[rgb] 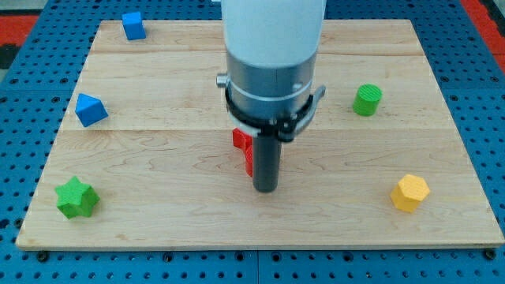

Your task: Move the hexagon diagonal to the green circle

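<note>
Hexagon, yellow, is seen lying flat on the surface, well to the view's right of the tool and at about the height of its lower end, near the surface's bottom-right corner. Nothing is touching it.

Tool: a straight dark rod, hung below a grey collar and white arm body. No jaws are fitted, so nothing can be opened, closed or gripped. The tip is set down on the wood near the middle of the surface.

Red block is found just at the view's left of the rod, partly hidden behind it; its shape cannot be made out. Whether the rod is touching it cannot be told, though no gap is seen between them.

Green circle, a short cylinder, is placed up and to the view's right of the tip, well apart from it, and above the hexagon, slightly to the view's left of it.

Blue cube is noted far up and to the view's left of the tool, near the top edge. Blue wedge-like block lies well left, above the tip's level. Green star sits far left, level with the tip.

No containers are seen on the surface.
</note>
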